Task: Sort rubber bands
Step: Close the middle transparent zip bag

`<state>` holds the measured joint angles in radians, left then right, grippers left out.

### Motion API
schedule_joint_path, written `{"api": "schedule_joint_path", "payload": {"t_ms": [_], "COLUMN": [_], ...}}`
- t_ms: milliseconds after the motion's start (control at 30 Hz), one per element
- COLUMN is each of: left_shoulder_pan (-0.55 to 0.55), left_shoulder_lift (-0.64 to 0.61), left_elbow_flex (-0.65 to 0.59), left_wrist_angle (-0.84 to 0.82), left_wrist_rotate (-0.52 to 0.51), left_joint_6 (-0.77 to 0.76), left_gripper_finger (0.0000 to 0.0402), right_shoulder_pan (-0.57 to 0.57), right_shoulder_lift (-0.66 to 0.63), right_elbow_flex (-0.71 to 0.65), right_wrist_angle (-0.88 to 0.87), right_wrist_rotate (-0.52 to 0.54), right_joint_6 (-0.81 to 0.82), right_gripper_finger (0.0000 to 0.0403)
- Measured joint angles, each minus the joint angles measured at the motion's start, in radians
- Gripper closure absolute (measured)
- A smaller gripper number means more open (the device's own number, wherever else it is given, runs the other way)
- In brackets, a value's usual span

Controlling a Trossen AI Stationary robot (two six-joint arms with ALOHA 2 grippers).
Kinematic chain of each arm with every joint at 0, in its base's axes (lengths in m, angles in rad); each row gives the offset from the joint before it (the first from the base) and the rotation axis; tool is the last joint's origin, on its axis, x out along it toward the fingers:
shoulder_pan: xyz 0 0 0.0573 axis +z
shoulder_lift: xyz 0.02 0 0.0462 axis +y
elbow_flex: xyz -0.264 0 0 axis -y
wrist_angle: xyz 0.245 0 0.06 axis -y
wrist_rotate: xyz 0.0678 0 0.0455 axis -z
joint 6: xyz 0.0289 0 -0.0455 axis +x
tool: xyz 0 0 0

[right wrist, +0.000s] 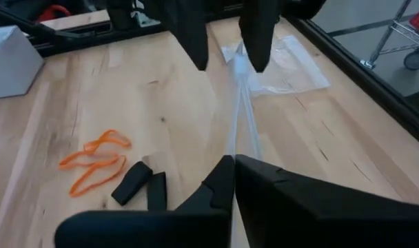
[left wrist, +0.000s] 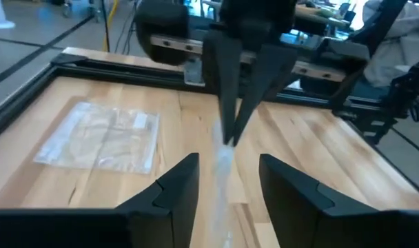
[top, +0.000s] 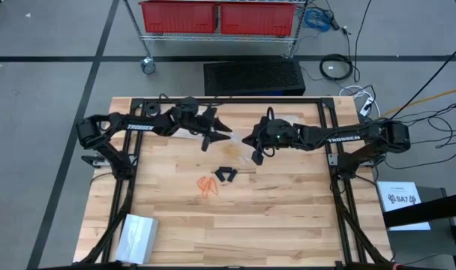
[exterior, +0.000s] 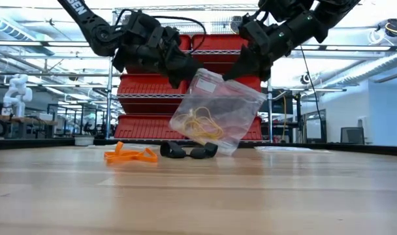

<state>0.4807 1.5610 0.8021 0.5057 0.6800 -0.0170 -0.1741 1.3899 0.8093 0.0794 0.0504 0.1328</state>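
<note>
The right pincer (exterior: pixel 241 65) is pinched tight partway along the top edge of a small clear plastic zip bag (exterior: pixel 215 111), holding it up above the light wooden counter (exterior: pixel 198 196). In the right wrist view its two fingers are closed together with the bag's edge running out from between them. The left pincer (exterior: pixel 185 70) is right at one of the bag's top corners, but its fingers are spread apart in the left wrist view, with the bag's thin edge sitting in the gap rather than clamped. So the bag hangs between the two pincers, tilted, its low corner close to the counter.

Inside the bag is a tangle of pale yellowish rubber bands (exterior: pixel 202 124), sitting toward the lower part, below both pincers.

On the counter under and a bit to the side of the bag are the black rubber bands (exterior: pixel 185 151), a little dark clump, and just beside them the orange rubber bands (exterior: pixel 130 155), a loose pile of thin loops. From above, both clusters (top: pixel 226 174) (top: pixel 207 184) lie nearer the front edge than the pincers, well clear of them.

A second clear plastic bag (left wrist: pixel 103 134) lies flat on the counter farther off.
</note>
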Motion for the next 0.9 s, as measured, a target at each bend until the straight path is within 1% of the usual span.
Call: {"api": "schedule_joint_path", "payload": {"t_ms": [133, 400, 533, 667, 900], "left_shoulder_pan": [-0.012, -0.012, -0.012, -0.011, -0.011], "left_shoulder_lift": [0.000, 0.000, 0.000, 0.000, 0.000], "left_elbow_flex": [0.021, 0.022, 0.022, 0.022, 0.022], "left_wrist_angle": [-0.034, -0.081, -0.075, -0.078, -0.070], "left_wrist_rotate": [0.019, 0.023, 0.024, 0.032, 0.034], "left_joint_6": [0.000, 0.028, 0.035, 0.052, 0.052], "left_gripper_finger": [0.0266, 0.0346, 0.0375, 0.0391, 0.0393], "right_shoulder_pan": [0.002, 0.006, 0.006, 0.006, 0.006], "right_shoulder_lift": [0.000, 0.000, -0.009, -0.030, -0.064], "right_elbow_flex": [0.000, 0.000, 0.000, 0.000, 0.000], "right_wrist_angle": [-0.009, -0.014, -0.026, -0.054, -0.074], "right_wrist_rotate": [-0.001, -0.001, -0.001, -0.001, -0.001], "right_joint_6": [-0.007, -0.023, -0.029, -0.040, -0.048], "right_gripper_finger": [0.0403, 0.0403, 0.0403, 0.0403, 0.0403]}}
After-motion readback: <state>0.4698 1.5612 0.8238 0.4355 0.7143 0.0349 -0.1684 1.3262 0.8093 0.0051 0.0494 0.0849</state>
